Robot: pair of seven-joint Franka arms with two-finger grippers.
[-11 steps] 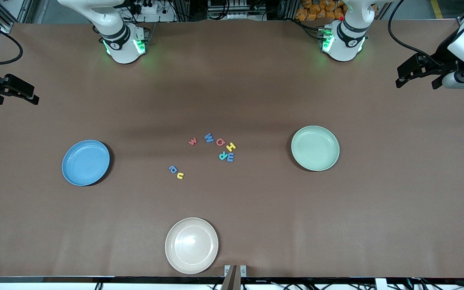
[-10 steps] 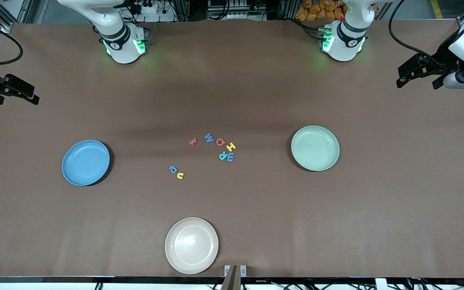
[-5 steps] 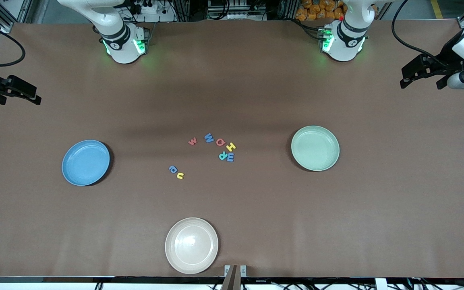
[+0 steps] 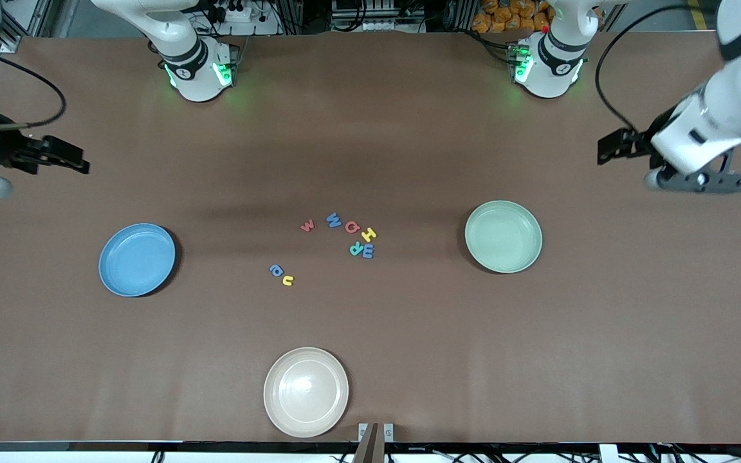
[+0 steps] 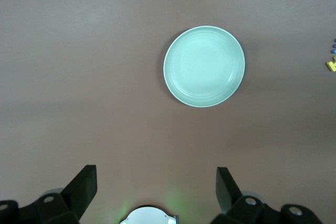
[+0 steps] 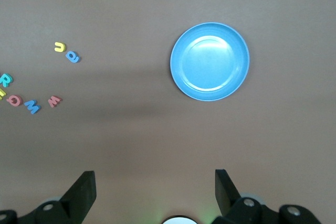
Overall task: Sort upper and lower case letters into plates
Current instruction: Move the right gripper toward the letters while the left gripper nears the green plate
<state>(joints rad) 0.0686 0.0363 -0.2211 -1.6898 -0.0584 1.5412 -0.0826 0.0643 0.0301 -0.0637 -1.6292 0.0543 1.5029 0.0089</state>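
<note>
The only readable characters are showing on the small foam pieces lying on the bench (image 4: pixel 409 360). A red piece (image 4: pixel 307 226) is reading as w, a blue piece (image 4: pixel 334 220) as W, a red one (image 4: pixel 352 227) as G, a yellow one (image 4: pixel 368 234) as H, a teal one (image 4: pixel 356 248) as R, a blue one (image 4: pixel 368 251) as E, another blue one (image 4: pixel 276 271) as a, and a yellow one (image 4: pixel 287 280) as u.

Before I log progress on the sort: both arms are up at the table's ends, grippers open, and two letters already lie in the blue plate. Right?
Not quite. The blue plate holds nothing, as the right wrist view shows; all the letters lie on the table between the plates. The rest stands: left gripper and right gripper are open.
</note>
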